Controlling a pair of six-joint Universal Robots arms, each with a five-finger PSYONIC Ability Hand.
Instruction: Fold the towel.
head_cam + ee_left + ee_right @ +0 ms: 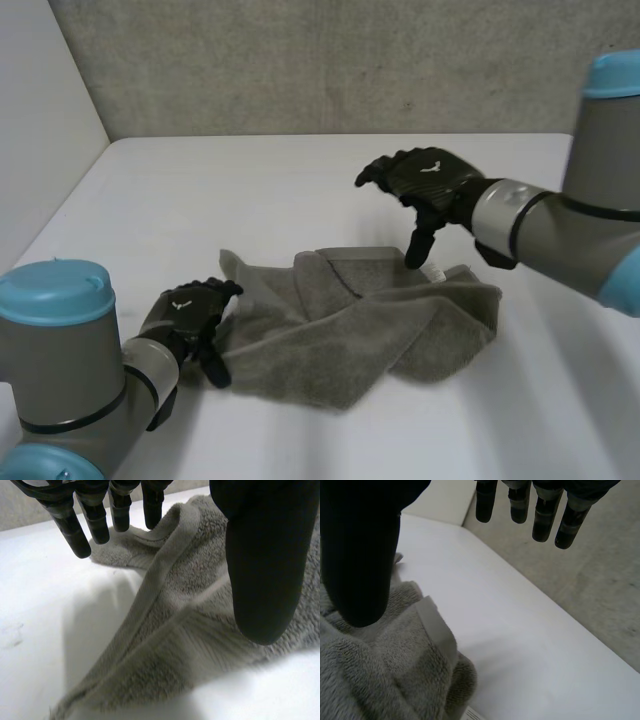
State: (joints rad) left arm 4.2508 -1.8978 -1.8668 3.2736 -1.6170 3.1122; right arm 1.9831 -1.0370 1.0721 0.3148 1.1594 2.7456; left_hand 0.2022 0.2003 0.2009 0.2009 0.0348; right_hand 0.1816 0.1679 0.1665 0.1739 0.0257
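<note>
Head camera looks down from behind, between the arms, over the desk (pixel 250 180). Wrist cameras sit close, along each palm — all three share the towel (pixel 370 320).

**Towel in front of me, a hand at each side**

The towel (pixel 370 320) lies on the table (pixel 250 190) just right of centre, nearer to me than to the back wall (pixel 330 60). My left hand (pixel 195 315) is at the towel's left edge, on my near side, with its fingers (pixel 75 530) over the corner there. My right hand (pixel 425 180) is above the towel's far edge, with its thumb (pixel 355 570) down over the cloth. A side wall (pixel 40 120) runs along the table's left.
</note>
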